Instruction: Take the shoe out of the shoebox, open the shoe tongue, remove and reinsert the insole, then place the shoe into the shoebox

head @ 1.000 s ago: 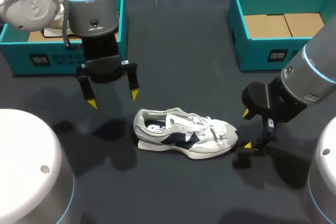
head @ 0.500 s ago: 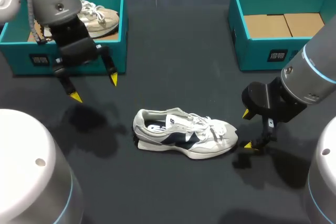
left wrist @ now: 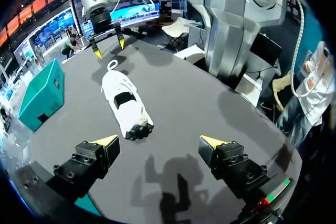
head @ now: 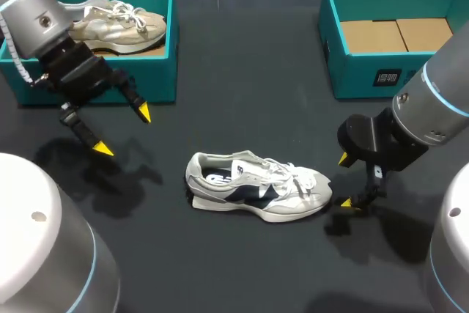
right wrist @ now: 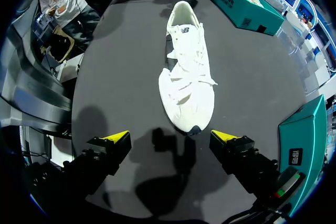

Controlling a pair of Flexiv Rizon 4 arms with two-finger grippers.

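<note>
Spreading under everything is a dark tabletop (head: 249, 93), with two teal shoeboxes at its far side, well apart from each other. The left shoebox (head: 165, 71) holds a beige shoe (head: 121, 23) with white laces, lying lengthwise with its toe toward the box's right wall. The left arm (head: 37, 20) crosses in front of this box and hides its left end. The right shoebox (head: 352, 71) shows its brown cardboard floor of two flaps. Its right end is cut off by the view's edge and by the right arm (head: 432, 115).

The white shoe (head: 256, 188) rests on its sole on the open tabletop, outside both boxes, between them and nearer the robot. Its heel points toward the left side and its toe toward the right tool. It is white and pale grey, with a dark navy panel along its side and a dark patch at the heel. White laces run over the tongue, and a dark lining shows in the opening. Whether the tongue is pulled open is hard to make out.

The left tool (head: 123, 131) hangs just before the left shoebox's front wall, well apart from the white shoe, with its yellow-tipped fingers spread wide and holding nothing. The right tool (head: 346, 181) hovers just beyond the shoe's toe, also spread wide and holding nothing. In its wrist view the toe lies just ahead of the gap between the tips.
</note>
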